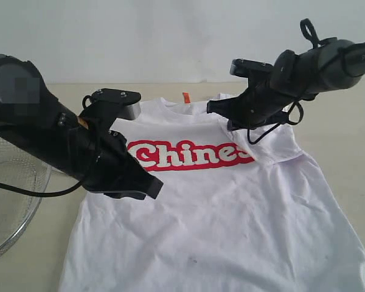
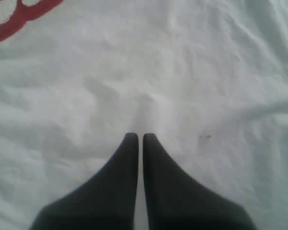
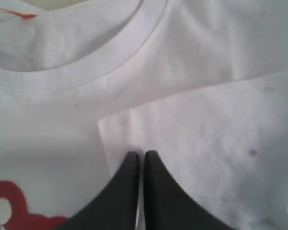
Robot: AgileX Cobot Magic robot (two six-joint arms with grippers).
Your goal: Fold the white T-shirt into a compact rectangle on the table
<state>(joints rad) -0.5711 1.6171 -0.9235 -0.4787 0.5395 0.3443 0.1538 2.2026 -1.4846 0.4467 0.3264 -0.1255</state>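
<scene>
The white T-shirt (image 1: pixel 231 213) lies chest up on the table (image 1: pixel 347 128), with red "Chines" lettering (image 1: pixel 188 155) and an orange neck tag (image 1: pixel 185 97). Its right sleeve (image 1: pixel 269 149) is folded inward over the chest. My left gripper (image 1: pixel 153 188) is shut over the shirt's left side, below the lettering; in the left wrist view its tips (image 2: pixel 140 136) point at wrinkled white cloth (image 2: pixel 206 72). My right gripper (image 1: pixel 212 108) is shut near the collar. In the right wrist view it (image 3: pixel 140 154) sits over the folded flap's corner (image 3: pixel 206 158), below the collar band (image 3: pixel 86 67). No cloth looks lifted.
A round wire-mesh basket (image 1: pixel 12 201) stands at the left edge, partly under my left arm, with a black cable (image 1: pixel 24 190) across it. A pale wall (image 1: pixel 170 36) rises behind the table. Bare tabletop shows to the right of the shirt.
</scene>
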